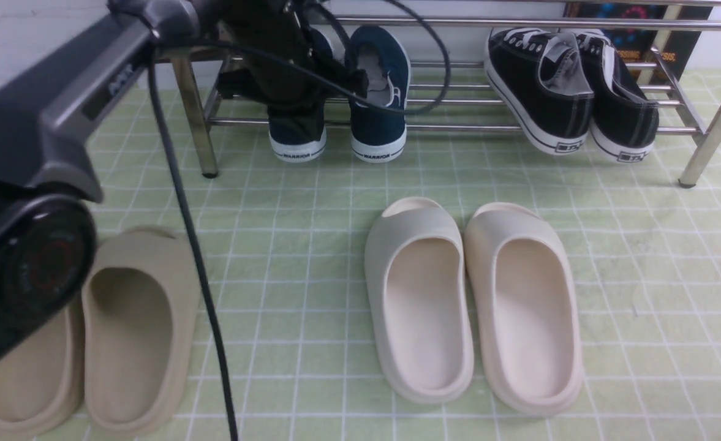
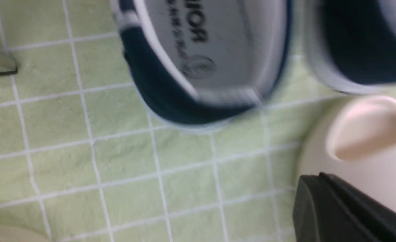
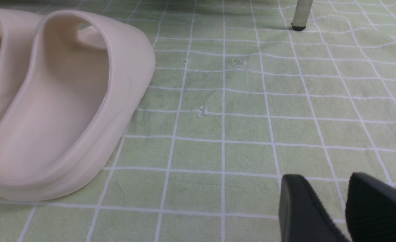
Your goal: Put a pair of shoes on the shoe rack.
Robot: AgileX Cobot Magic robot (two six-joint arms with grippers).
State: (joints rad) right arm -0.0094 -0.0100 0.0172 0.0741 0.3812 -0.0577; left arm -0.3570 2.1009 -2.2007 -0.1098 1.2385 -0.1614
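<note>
From where I stand the job looks all but finished. The pair of shoes sits on the lower shelf of the shoe rack (image 1: 489, 128), toward its left end, toes to the far side and heels hanging over the near bar; the right navy shoe (image 1: 377, 92) shows plainly; the left navy shoe (image 1: 296, 133) is mostly hidden behind the left end effector (image 1: 286, 92), which hangs right over it. That end effector is shut, not clamped on the shoe; the front view gives a dark mass, and the blurred left wrist view shows a dark finger (image 2: 335, 211), apart from the heel. What is left, I'd judge, is for it to pull clear.

The right end effector (image 3: 342, 201) sits low over the surface (image 3: 245, 101), right of the cream slides; its fingers are part open with a gap between them, holding nothing.

Counting:
- two navy shoes;
- two black lace-up sneakers (image 1: 541, 86) on the same shelf at the right;
- two cream slides (image 1: 418, 300) on the surface in the middle;
- two beige slides (image 1: 133, 331) near left, one partly behind the arm;
- eight shoes in four pairs, and one rack.
</note>
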